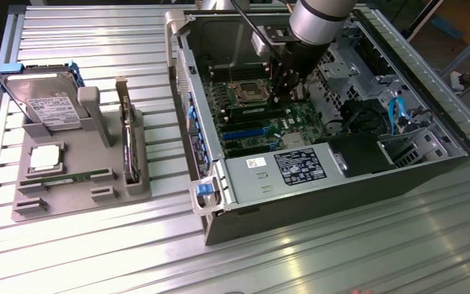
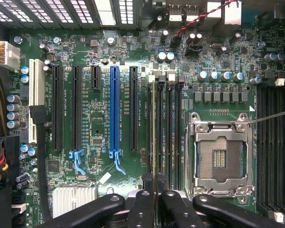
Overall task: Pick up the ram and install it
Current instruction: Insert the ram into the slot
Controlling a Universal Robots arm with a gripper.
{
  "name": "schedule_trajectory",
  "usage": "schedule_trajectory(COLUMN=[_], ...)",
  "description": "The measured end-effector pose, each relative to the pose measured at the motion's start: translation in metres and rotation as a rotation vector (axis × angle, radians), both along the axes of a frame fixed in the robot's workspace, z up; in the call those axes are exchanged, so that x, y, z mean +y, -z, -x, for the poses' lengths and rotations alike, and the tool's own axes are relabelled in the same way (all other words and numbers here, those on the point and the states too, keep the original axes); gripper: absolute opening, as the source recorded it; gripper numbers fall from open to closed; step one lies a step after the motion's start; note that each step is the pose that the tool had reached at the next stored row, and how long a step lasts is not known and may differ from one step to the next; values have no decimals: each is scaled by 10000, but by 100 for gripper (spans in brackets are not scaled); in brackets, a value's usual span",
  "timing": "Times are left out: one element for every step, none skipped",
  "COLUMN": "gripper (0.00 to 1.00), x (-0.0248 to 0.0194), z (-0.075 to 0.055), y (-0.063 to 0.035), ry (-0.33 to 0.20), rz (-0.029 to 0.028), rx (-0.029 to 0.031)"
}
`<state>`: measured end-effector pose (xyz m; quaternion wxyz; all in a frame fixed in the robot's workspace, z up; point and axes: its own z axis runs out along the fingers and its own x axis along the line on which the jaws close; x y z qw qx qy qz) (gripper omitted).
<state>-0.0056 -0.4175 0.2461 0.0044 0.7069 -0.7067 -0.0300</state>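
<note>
Between the black fingers (image 2: 141, 204) of the gripper (image 2: 155, 183), the ram (image 2: 154, 133), a long thin circuit-board stick, shows edge-on as a narrow pale line. The fingers are pressed together on its end. The stick runs along the outermost of four dark parallel memory slots, the one farthest from the socket; whether it is seated in that slot cannot be told. On the far side of those slots sits the square silver-framed processor socket (image 2: 221, 156), lying open with its pin field bare. On the ram's other side stand several long black expansion slots and one bright blue slot (image 2: 114, 109), all running parallel to the stick, and past those a ribbed silver heatsink (image 2: 75, 199).

In the upper middle of the exterior view, the gripper (image 1: 284, 95) reaches straight down from the grey and silver robot arm (image 1: 320, 18) onto the green motherboard inside the open dark metal computer case (image 1: 300, 208), just beside the socket (image 1: 246, 92).

At the exterior view's left, well apart from the case, a grey moulded plastic tray (image 1: 80, 196) rests on the slatted metal table (image 1: 300, 263). It holds a silver hard drive (image 1: 43, 101) standing tilted at its upper end, a square silver processor chip (image 1: 46, 158) lying flat, and a dark expansion card (image 1: 127, 141) standing on edge along its right side.
</note>
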Motion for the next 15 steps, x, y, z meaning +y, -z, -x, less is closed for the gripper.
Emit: schedule_trajectory(gripper=[12, 12, 12, 12, 12, 12, 12, 12, 12, 12, 12, 12, 12, 12, 12], x=[0, 0, 0, 0, 0, 0, 0, 0, 0, 0, 0, 0, 0, -1, 0], z=[0, 0, 0, 0, 0, 0, 0, 0, 0, 0, 0, 1, 1, 1, 9], y=[0, 1, 1, 1, 2, 2, 2, 3, 4, 4, 5, 5, 4, 4, 4], ry=[0, 0, 1, 5, 13, 36, 50, 77, 101, 135, 174, 190, 189, 189, 190], rz=[0, 0, 0, 0, 0, 0, 0, 0, 0, 0, -2, -1, 0, 0, 0], rx=[0, 0, 0, 0, 1, 1, 0, 0, 0, 0, -1, 0, 0, 0, 0])
